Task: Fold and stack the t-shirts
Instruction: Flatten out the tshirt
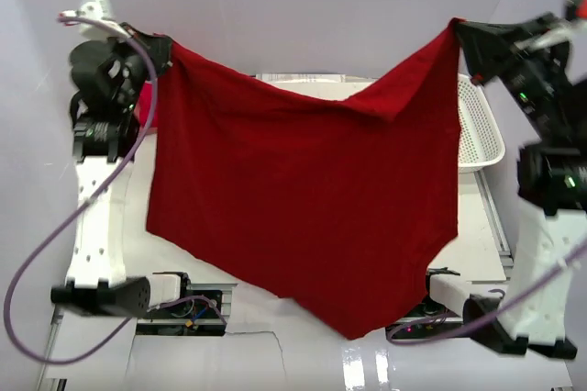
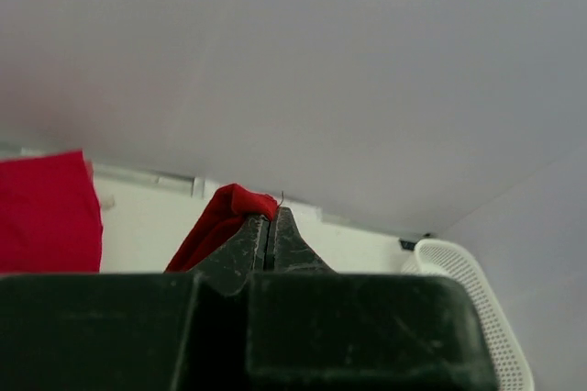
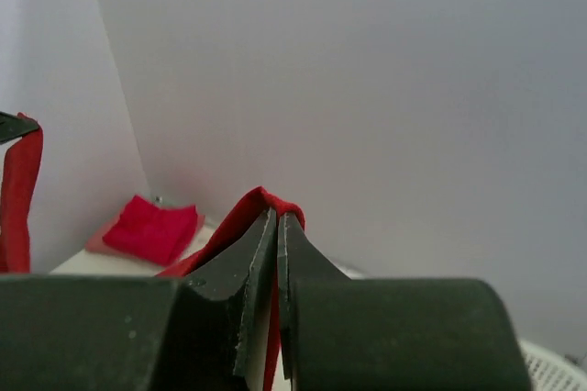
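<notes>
One red t-shirt (image 1: pixel 303 207) aloft; left pincer (image 1: pixel 170 48), right pincer (image 1: pixel 456 29) clamped on it

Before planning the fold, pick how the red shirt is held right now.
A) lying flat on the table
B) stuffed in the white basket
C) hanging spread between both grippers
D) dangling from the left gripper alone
C: the left gripper and the right gripper each pinch an upper corner of the red shirt, which hangs spread between them.
</notes>
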Robot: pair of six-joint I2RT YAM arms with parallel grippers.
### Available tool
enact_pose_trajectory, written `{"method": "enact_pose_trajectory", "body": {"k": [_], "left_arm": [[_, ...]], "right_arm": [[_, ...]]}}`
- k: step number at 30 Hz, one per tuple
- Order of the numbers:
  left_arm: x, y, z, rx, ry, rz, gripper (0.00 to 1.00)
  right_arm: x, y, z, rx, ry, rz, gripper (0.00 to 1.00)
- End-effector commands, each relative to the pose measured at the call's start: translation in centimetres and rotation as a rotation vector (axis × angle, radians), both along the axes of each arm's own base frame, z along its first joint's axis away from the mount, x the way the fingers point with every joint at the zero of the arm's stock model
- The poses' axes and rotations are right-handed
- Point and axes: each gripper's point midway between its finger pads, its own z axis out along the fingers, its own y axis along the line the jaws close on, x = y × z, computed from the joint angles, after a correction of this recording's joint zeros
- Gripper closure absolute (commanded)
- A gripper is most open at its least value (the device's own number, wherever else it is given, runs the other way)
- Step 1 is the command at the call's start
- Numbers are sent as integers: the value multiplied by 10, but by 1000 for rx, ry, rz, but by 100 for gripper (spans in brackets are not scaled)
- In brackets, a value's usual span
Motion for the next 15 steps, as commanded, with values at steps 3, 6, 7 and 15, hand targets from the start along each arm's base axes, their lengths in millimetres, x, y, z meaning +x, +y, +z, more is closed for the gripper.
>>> {"method": "enact_pose_trajectory", "body": {"k": [3, 6, 7, 15], "left_arm": [[89, -6, -81, -34, 188, -17, 100], [116, -11, -78, -48, 194, -43, 100], [134, -11, -75, -49, 192, -40, 100], [183, -9, -25, -33, 115, -42, 100]], "right_arm": [[93, -6, -36, 41, 135, -21, 92], [138, -3, -47, 47, 194, 5, 92], [138, -1, -29, 54, 160, 17, 92], [190, 7, -16, 74, 154, 94, 92]]}}
